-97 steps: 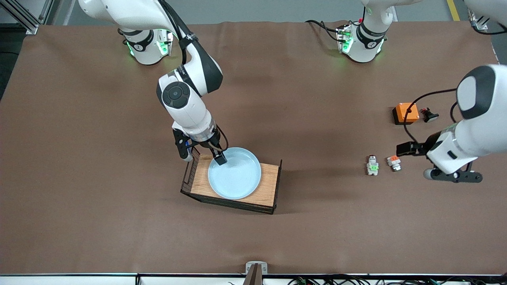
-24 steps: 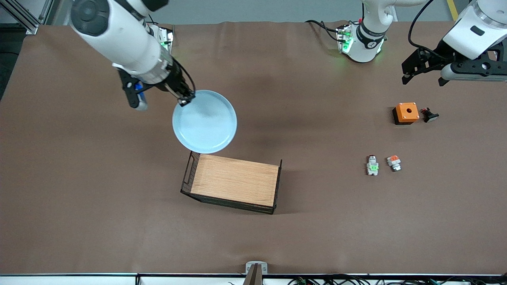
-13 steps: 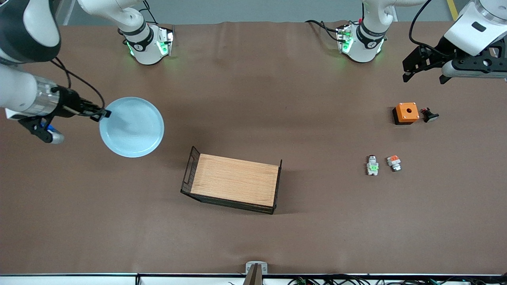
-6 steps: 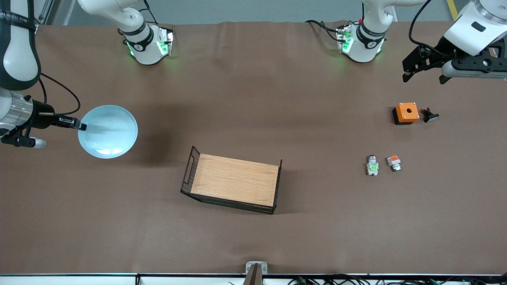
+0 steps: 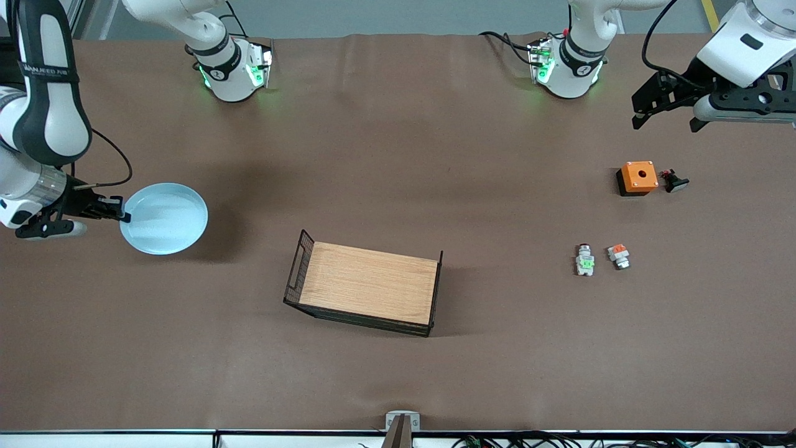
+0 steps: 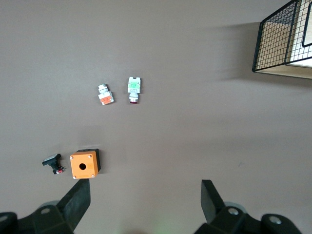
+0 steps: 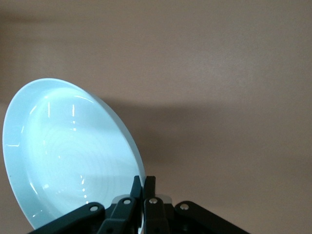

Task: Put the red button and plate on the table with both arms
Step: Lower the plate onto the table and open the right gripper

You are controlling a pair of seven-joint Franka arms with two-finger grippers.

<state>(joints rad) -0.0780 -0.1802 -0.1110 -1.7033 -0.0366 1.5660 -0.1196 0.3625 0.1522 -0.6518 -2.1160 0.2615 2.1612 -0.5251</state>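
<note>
Right pincer (image 5: 122,216) clamped on round pale-blue plate (image 5: 163,218) over brown desk (image 5: 398,155); left pincer (image 6: 146,202) spread wide, empty, waiting above orange square box (image 5: 637,178).

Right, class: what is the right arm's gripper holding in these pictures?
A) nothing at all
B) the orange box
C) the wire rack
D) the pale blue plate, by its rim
D: the right gripper has its fingers pinched on the rim of the plate, over the right arm's end of the table.
</note>
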